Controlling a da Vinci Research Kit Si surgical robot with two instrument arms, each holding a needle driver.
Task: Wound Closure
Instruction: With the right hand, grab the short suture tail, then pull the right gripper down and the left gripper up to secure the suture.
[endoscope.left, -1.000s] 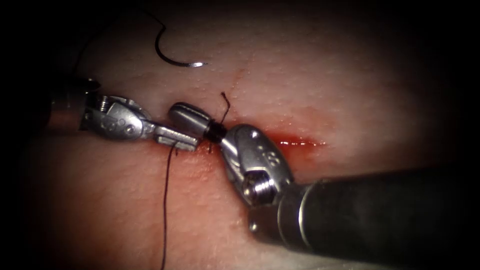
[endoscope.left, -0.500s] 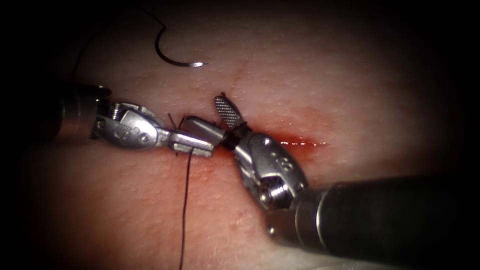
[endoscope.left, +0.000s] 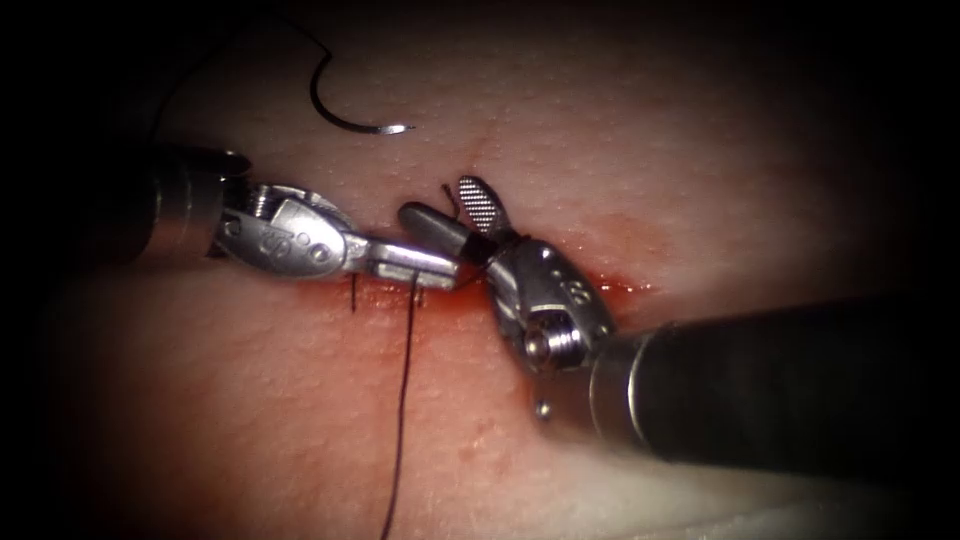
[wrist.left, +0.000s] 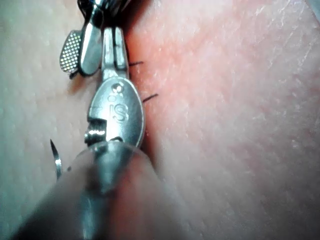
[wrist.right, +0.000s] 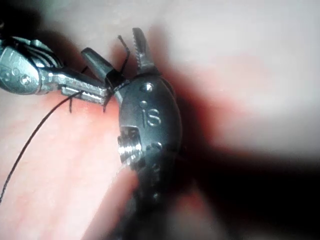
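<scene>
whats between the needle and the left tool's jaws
Bare tissue, seen in the endoscope view: the needle lies loose above the left tool, whose jaws are shut on the thread.

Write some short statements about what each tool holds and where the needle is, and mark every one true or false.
1. The needle lies free on the tissue, held by neither tool. True.
2. The right tool has its jaws shut. False: the jaws stand apart, with a short thread end between them.
3. The left tool has its jaws shut on the thread. True: the long strand hangs down from its tip.
4. The needle is driven into the tissue at the cut. False: it rests on the surface, up and to the left, away from the cut.
5. Red fluid lies along the cut beside the right tool. True.
</scene>
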